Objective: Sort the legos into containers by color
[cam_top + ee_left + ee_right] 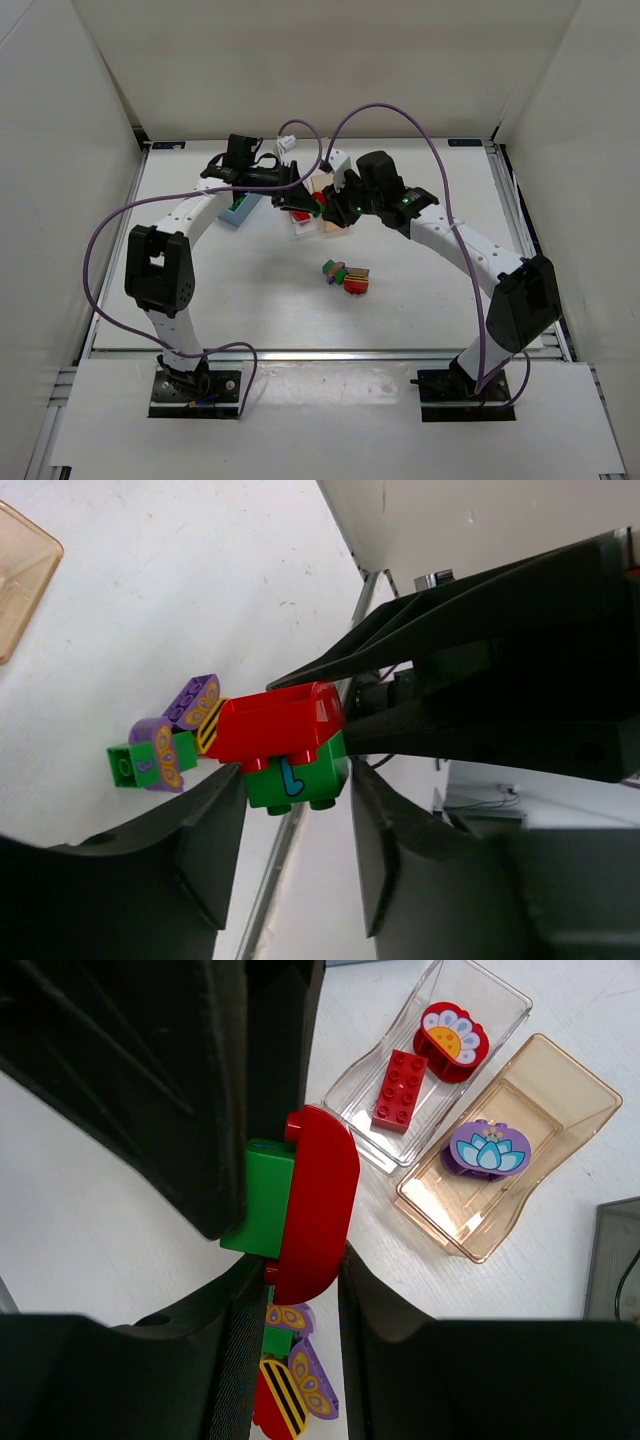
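A: Where now, the red brick point(325, 1200)?
B: Pinched in right claw point(292, 1272), up in air near clear bin point(510, 1005), with green brick point(268, 1200) stuck on. Left claw point(297, 785) around the green; gripping or not, cannot tell.
A: Handling?
B: Light, stiff, slippery. Better to hold flat sides, pull straight apart.

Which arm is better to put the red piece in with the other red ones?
Right, probably. The right fingers clamp the joined red piece and green brick, and the clear bin holding red legos lies close beside them in its wrist view. The left fingers flank the green brick.
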Available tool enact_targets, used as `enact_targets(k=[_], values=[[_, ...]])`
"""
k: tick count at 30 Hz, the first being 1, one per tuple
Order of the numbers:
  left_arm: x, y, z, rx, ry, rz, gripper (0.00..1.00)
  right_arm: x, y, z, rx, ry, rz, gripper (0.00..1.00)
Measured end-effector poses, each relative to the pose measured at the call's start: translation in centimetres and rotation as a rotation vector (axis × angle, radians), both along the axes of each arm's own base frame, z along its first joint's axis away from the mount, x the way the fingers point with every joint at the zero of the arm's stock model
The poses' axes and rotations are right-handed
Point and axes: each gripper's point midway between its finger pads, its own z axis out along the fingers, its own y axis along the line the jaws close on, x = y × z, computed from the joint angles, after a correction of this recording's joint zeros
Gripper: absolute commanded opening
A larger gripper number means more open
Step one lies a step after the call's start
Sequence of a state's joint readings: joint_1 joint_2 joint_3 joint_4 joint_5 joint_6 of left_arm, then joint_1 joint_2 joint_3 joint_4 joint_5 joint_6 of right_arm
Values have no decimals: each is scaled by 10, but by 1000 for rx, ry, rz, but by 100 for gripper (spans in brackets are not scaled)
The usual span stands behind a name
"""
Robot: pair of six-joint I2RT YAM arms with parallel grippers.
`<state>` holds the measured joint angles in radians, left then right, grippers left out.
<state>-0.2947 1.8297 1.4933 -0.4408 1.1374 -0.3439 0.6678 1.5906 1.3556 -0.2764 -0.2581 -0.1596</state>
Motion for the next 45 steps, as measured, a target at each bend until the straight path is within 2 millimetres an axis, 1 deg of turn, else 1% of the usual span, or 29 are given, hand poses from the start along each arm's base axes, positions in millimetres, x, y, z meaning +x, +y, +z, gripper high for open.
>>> enact_targets(k=[1, 4, 7, 8, 9, 10, 11, 13, 14, 15, 18, 21, 24, 27, 30, 31, 32, 35, 39, 42, 45], values=[[0, 0, 0, 0, 1, -1, 44, 0, 0, 0, 0, 1, 1, 0], [2, 0, 0, -4, 8, 0, 26, 0, 0, -1, -5, -1, 1, 0], [2, -1, 0, -5, 16, -1, 18, 1, -1, -1, -5, -1, 1, 0], [2, 0, 0, -5, 15, -1, 17, 1, -1, -1, -5, -1, 1, 4], [2, -1, 0, -5, 15, -1, 13, 1, -1, -1, -6, -2, 2, 10], [2, -1, 0, -5, 14, -1, 13, 1, -1, -1, -7, -4, 3, 21], [2, -1, 0, -6, 13, -1, 11, 1, -1, -1, -7, -4, 3, 50], [3, -1, -1, -5, -2, -1, 10, -1, -1, -1, -3, 5, 8, 70], [4, -1, -1, -4, -11, -2, 10, 0, -1, -1, 0, 7, 12, 78], [5, -1, -1, -4, -19, -3, 10, -2, -2, -1, 6, 15, 26, 88], [6, 0, -1, -8, -43, -8, 10, -4, -9, 0, 22, 43, 53, 95], [6, 3, -3, -14, -50, -14, 10, -7, -27, 5, 47, 88, 74, 98], [3, 8, -3, -33, -60, -32, 10, -13, -44, 15, 98, 149, 117, 98], [-1, 15, -2, -70, -80, -69, 11, -16, -62, 37, 209, 219, 178, 95], [-8, 21, 0, -116, -102, -115, 12, -9, -77, 63, 359, 296, 212, 92], [-10, 23, 0, -134, -114, -133, 13, -6, -83, 68, 413, 334, 225, 91], [-12, 24, 0, -148, -128, -146, 13, -3, -86, 70, 450, 370, 237, 91], [-15, 28, 1, -175, -172, -175, 14, -4, -84, 66, 536, 518, 302, 89], [-19, 23, 5, -196, -215, -210, 13, -8, -65, 56, 574, 681, 386, 88], [-20, 16, 16, -210, -265, -241, 13, -12, -51, 55, 577, 742, 435, 88], [-21, 9, 27, -225, -310, -268, 13, -18, -41, 60, 576, 769, 474, 87]])
